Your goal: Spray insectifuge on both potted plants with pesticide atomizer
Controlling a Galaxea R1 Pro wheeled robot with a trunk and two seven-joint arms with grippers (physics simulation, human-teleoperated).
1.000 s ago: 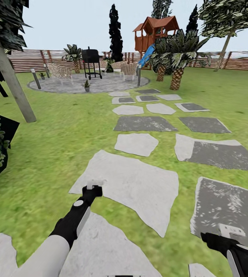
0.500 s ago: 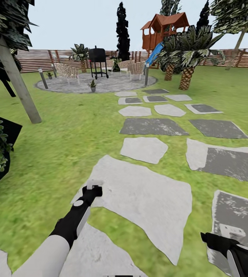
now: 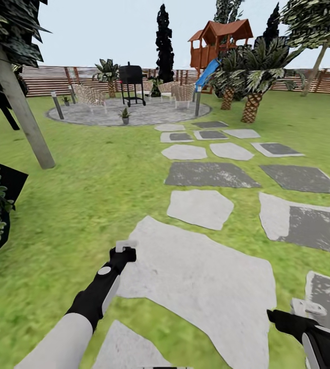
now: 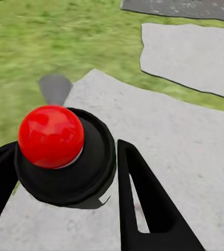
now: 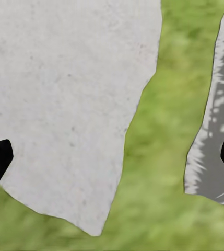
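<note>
garden lawn (image 3: 83,195), stepping stones (image 3: 201,207), patio (image 3: 144,114) ahead

A green lawn (image 3: 83,205) is crossed by pale and dark grey stepping stones (image 3: 201,207); a round paved patio (image 3: 149,114) is set by its far edge.

Head view: high, facing forward and down the stepping stones (image 3: 200,207) toward the patio (image 3: 129,114).
Wrist views: close, facing down.
Shared: pale stone (image 3: 206,277), grass (image 5: 158,157).
</note>
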